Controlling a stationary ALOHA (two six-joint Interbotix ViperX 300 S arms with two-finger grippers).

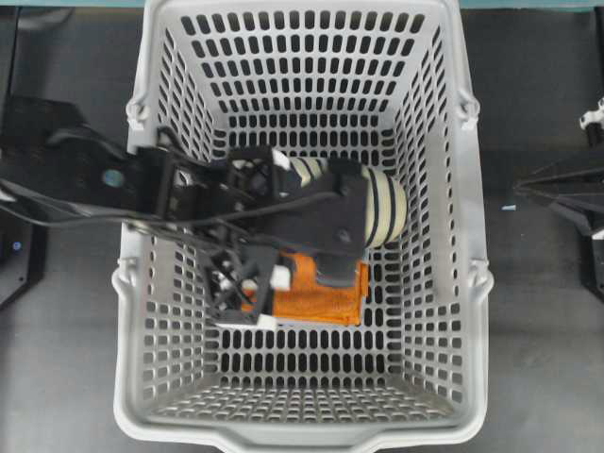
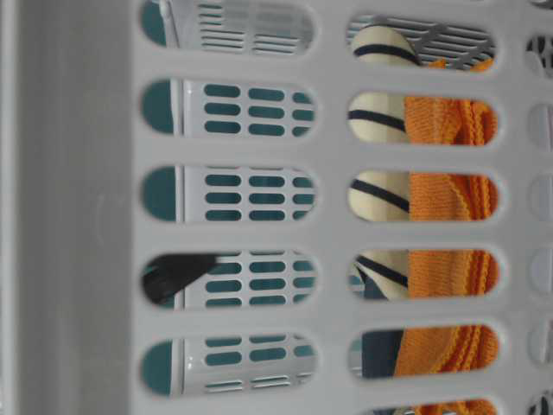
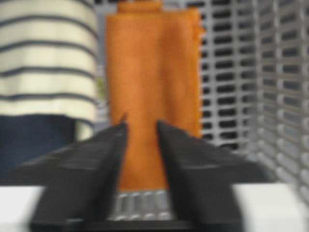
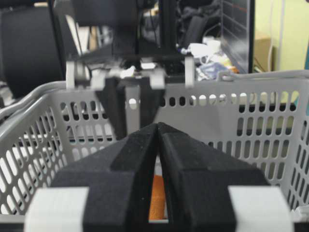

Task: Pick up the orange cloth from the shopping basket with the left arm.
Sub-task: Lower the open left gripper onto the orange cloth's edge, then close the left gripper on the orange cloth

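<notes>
The orange cloth (image 1: 316, 297) lies flat on the floor of the shopping basket (image 1: 302, 438), beside a navy and cream striped slipper (image 1: 382, 208). The left arm (image 1: 151, 179) reaches in from the left and hangs over both. In the left wrist view my left gripper (image 3: 141, 126) stands open. The cloth (image 3: 152, 63) shows through the gap between its jaws, and its near edge lies under them. Blur hides whether the fingers touch the fabric. My right gripper (image 4: 158, 126) is shut and empty, outside the basket on the right (image 1: 525, 187).
The slipper (image 3: 46, 58) lies close on the cloth's left in the left wrist view. The basket's slotted wall (image 3: 280, 72) rises on the right. In the table-level view, cloth (image 2: 449, 194) and slipper (image 2: 376, 121) show through the wall slots. A dark table surrounds the basket.
</notes>
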